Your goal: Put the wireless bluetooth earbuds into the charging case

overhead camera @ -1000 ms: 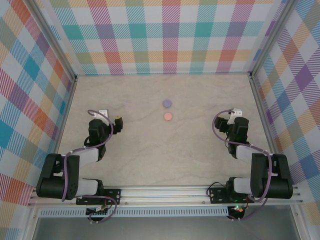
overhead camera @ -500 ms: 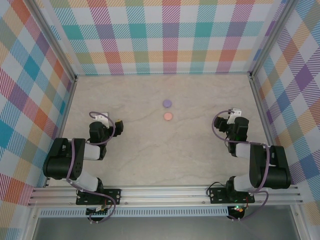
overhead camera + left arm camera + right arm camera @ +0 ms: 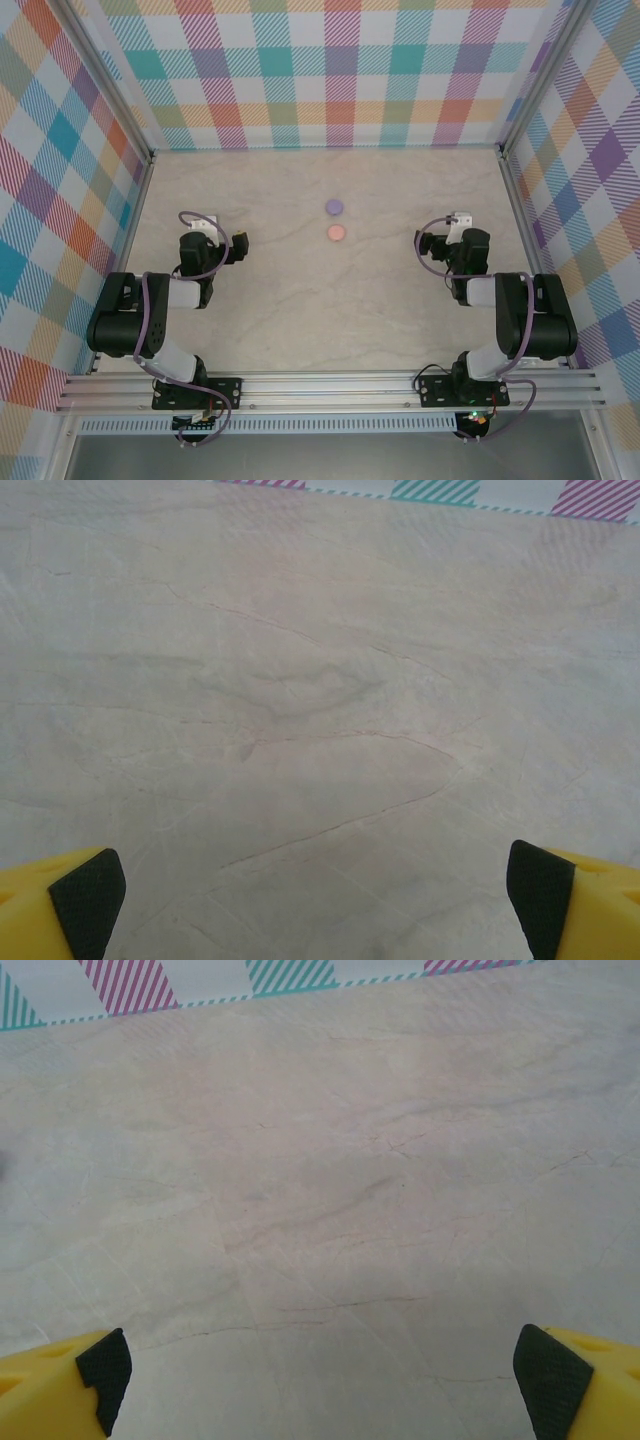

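Two small round charging cases lie closed near the table's middle in the top view: a lilac-purple case (image 3: 334,206) and, just nearer, a pale pink case (image 3: 336,233). The earbuds are out of view. My left gripper (image 3: 241,243) hovers low at the left, pointing away toward the back wall, well short of the cases. Its yellow, black-padded fingertips (image 3: 88,892) stand wide apart over bare table, so the left gripper (image 3: 315,900) is open and empty. My right gripper (image 3: 423,244) points the same way on the other side, also well short of the cases. The right gripper (image 3: 320,1375) is open and empty.
Checked cloth walls (image 3: 340,70) close in the back and both sides. A metal rail (image 3: 330,385) with the arm bases runs along the near edge. The marbled tabletop (image 3: 330,300) lies bare between the arms and the cases.
The right wrist has shifted slightly left, still pointing away. The left arm's upper links have shifted a little toward the back wall, its gripper staying near the same spot.
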